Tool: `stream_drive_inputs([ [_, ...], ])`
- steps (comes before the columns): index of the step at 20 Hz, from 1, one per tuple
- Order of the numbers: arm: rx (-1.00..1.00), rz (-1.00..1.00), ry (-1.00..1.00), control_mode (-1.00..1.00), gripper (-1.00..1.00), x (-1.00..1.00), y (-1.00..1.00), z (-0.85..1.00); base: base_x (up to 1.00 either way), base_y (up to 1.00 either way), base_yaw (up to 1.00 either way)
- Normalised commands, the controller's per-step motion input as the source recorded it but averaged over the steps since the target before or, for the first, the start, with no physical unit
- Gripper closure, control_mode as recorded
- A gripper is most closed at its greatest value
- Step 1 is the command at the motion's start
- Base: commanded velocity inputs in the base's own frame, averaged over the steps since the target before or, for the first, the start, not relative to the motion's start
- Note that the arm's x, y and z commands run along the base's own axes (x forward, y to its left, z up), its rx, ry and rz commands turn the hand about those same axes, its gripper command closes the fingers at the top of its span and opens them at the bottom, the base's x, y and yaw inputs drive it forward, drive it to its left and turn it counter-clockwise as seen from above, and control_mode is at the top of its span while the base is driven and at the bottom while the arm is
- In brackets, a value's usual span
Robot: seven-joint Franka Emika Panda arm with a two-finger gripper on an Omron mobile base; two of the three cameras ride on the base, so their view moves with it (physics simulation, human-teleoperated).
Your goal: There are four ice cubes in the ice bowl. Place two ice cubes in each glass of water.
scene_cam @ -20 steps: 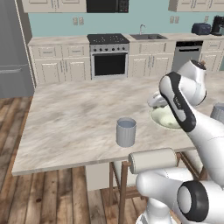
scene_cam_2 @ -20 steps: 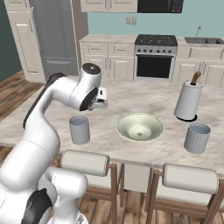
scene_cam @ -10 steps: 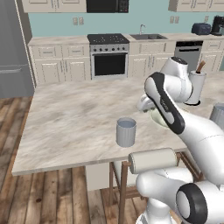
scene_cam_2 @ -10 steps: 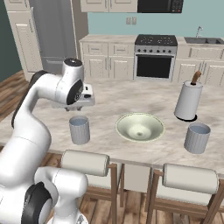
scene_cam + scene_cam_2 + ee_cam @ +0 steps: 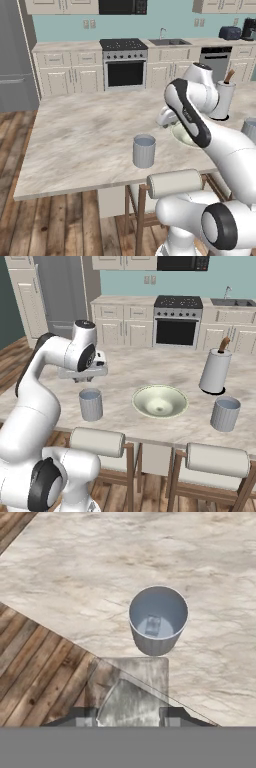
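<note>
1. Ice cube (image 5: 152,625): one pale lump lies inside the near glass of water (image 5: 158,619), seen from above in the hand view. A second, larger pale lump (image 5: 131,706) sits between the two finger tips at the bottom of that view.
2. Tool (image 5: 127,716): grasping that pale lump, jaws part-closed around it. In the right base view the tool (image 5: 83,374) hangs above and slightly behind the near glass (image 5: 91,404), not touching it.
3. Near glass (image 5: 144,151): upright on the table (image 5: 80,135), close to the front edge, with bare marble on its left and behind it.
4. Ice bowl (image 5: 160,402): wide and shallow, near the middle of the table, between the two glasses and apart from both. Whether cubes lie in it I cannot tell.
5. Far glass (image 5: 225,413): upright, right of the bowl, close to the front edge.
6. White holder (image 5: 215,371): tall, with a brown-handled utensil, behind the far glass.
7. Table edges: the left corner drops off to the wooden floor (image 5: 30,662); two stool backs (image 5: 97,442) stand just under the front edge.
8. Open room: a broad stretch of bare table runs left and behind the near glass.
</note>
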Motion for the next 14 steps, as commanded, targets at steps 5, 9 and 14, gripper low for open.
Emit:
stream_drive_inputs([
  [5, -0.06, 0.01, 0.00, -1.00, 1.00, 0.00, 0.22, -0.19, 0.00, 0.00, 0.00],
  [9, -0.07, 0.00, 0.00, -1.00, 1.00, 0.00, 0.16, -0.22, 0.00, 0.00, 0.00],
  [14, -0.04, 0.00, 0.00, -1.00, 1.00, 0.12, 0.08, -0.17, 0.00, 0.00, 0.00],
])
